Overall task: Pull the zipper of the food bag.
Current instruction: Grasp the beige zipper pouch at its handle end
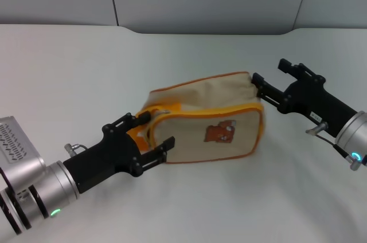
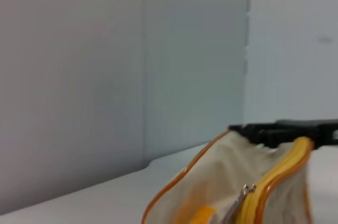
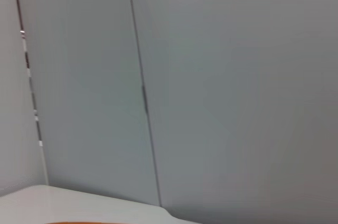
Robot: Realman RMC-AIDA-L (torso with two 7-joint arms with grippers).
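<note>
- Nearest you, the left gripper (image 1: 156, 132) straddles the bag's (image 1: 200, 114) near end on the white table (image 1: 69, 71). Its fingers (image 1: 163, 150) stand apart, one above that end and one below, and they appear to hold nothing; whether they touch the cloth you cannot tell.
- The zipper (image 1: 150, 133) runs round that same end inside yellow-orange tape. In the left wrist view the zipper (image 2: 253, 195) shows a small silver pull tab (image 2: 247, 188) sitting on the tape, and part of the line looks parted beside it.
- Expect the tab to be small, thin and slick: you would do best to pinch it squarely, not the wide orange band next to it.
- The bag lies on its side mid-table, between the two arms. It is beige canvas with orange piping and a brown bear print (image 1: 219, 132) on the face turned towards you.
- Judge it light and soft: the walls sag and crease, so it will likely slide or fold when you pull unless the far end is held.
- At the far end the right gripper (image 1: 258, 89) meets the puckered cloth. The canvas gathers at its tips, which may look like a pinch, but the gripper is open.
- The right wrist view shows only wall panels and a sliver of table.
</note>
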